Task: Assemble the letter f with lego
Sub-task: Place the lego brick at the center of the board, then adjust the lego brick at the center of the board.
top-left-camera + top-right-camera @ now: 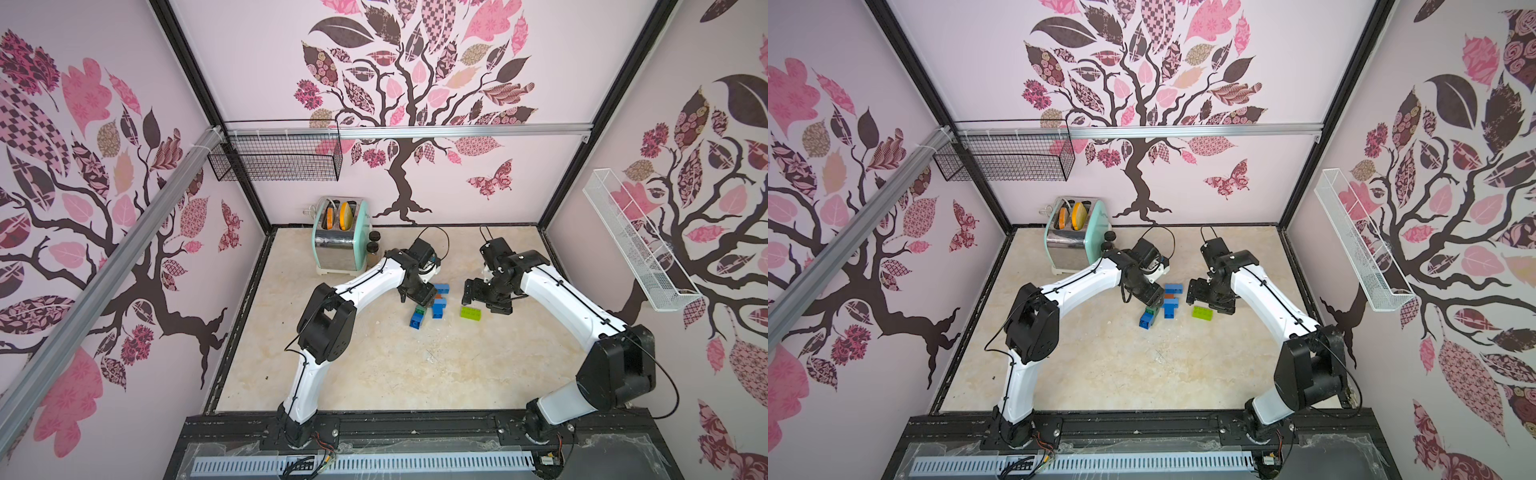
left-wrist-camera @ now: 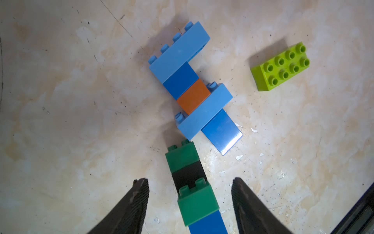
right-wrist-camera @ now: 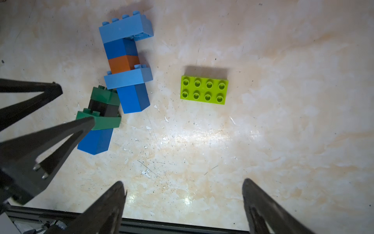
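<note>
Lego (image 2: 194, 95) in blue and orange lies just beside the lime brick (image 2: 281, 65); a green-black-blue stem (image 2: 197, 200) lies skewed, farther from it. The left gripper (image 2: 189, 180) hovers above the stem, jaws apart; the right gripper (image 3: 183, 181) gapes empty near the lime brick. Best to grip the stem's flat sides squarely.

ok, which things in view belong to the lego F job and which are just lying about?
Job: blue-and-orange assembly; green-black-blue stack; lime brick.
Lying about: toaster; two spice jars; black wire basket; white wire basket.
</note>
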